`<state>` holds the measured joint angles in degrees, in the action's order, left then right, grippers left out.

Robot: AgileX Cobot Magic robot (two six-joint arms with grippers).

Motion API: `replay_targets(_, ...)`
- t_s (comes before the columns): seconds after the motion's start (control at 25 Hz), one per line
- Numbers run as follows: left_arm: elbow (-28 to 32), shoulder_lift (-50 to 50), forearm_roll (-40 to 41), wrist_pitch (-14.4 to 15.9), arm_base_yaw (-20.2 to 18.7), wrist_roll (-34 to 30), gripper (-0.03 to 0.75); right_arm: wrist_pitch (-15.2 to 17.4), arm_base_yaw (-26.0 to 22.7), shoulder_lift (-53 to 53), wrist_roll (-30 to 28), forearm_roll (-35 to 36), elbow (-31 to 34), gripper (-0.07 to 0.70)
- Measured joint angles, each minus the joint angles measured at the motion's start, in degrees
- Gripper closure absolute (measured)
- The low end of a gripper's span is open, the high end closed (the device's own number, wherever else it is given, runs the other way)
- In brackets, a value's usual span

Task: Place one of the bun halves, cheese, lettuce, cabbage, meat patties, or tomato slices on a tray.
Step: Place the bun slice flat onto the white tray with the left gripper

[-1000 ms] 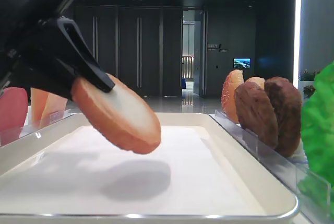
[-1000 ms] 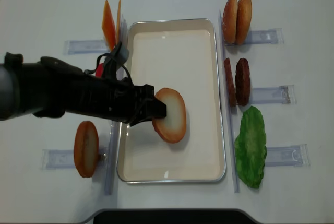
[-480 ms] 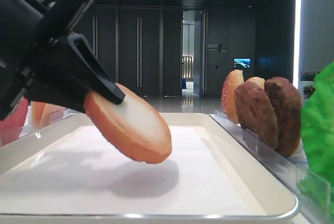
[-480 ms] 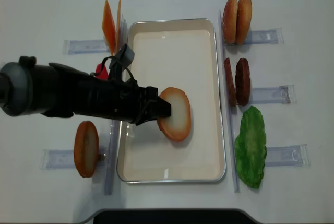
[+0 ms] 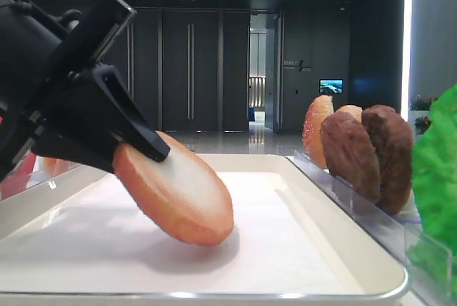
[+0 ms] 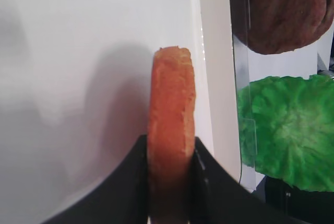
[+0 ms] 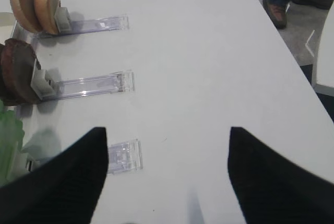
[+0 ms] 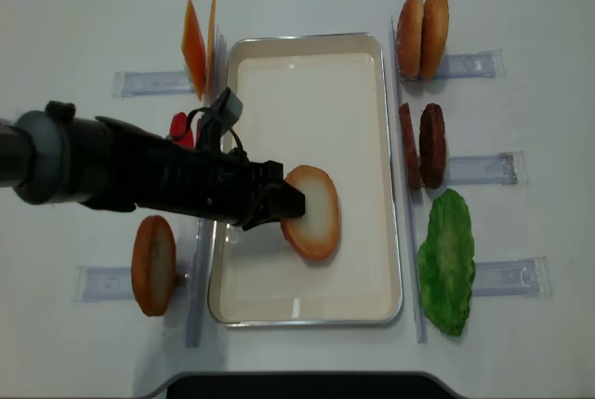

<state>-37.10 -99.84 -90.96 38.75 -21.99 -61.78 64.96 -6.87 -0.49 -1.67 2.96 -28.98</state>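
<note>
My left gripper [image 8: 284, 204] is shut on a bun half [image 8: 312, 212], reaching in from the left over the cream tray [image 8: 307, 39]. In the low front view the bun half [image 5: 175, 195] tilts, pale face up, and its lower edge meets the tray's paper lining [image 5: 285, 249]. The left wrist view shows the orange bun edge [image 6: 171, 114] pinched between both black fingers [image 6: 136, 182]. My right gripper [image 7: 167, 130] hangs open over bare table, with nothing between its fingers.
On the right stand two buns [image 8: 423, 34], two meat patties [image 8: 423, 143] and lettuce [image 8: 446, 259] in clear racks [image 8: 483, 168]. On the left are cheese slices [image 8: 197, 43], a red tomato slice [image 8: 179, 126] partly hidden by the arm, and another bun [image 8: 153, 264].
The left gripper has carried the bun half a little to the right and down. The bun hung above the lining before and now touches it.
</note>
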Motion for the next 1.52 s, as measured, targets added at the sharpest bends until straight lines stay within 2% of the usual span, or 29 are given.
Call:
replay_targets(0.6, 0.00, 0.00, 1.34, -0.88, 0.00, -0.11, 0.568, 0.00, 0.00, 0.00, 0.00, 0.00, 0.00, 0.166)
replay_targets(0.72, 0.00, 0.00, 1.99, -1.19, 0.00, -0.11, 0.467, 0.00, 0.00, 0.00, 0.00, 0.00, 0.00, 0.166)
replay_targets(0.84, 0.00, 0.00, 3.57, -1.95, 0.00, 0.66, 0.279, 0.00, 0.00, 0.00, 0.00, 0.00, 0.00, 0.166)
replay_targets(0.92, 0.00, 0.00, 4.45, -2.28, 0.00, 1.29, 0.181, 0.00, 0.00, 0.00, 0.00, 0.00, 0.00, 0.166)
replay_targets(1.0, 0.00, 0.22, 5.75, -2.39, 0.00, 2.64, 0.113, 0.00, 0.00, 0.00, 0.00, 0.00, 0.00, 0.166)
replay_targets(1.2, -0.17, 2.92, 11.36, -3.36, 0.00, 9.04, 0.068, 0.00, 0.00, 0.00, 0.00, 0.00, 0.00, 0.166)
replay_targets(1.52, -3.35, 7.22, 30.10, -2.82, 0.00, 28.98, 0.064, 0.00, 0.00, 0.00, 0.00, 0.00, 0.00, 0.166)
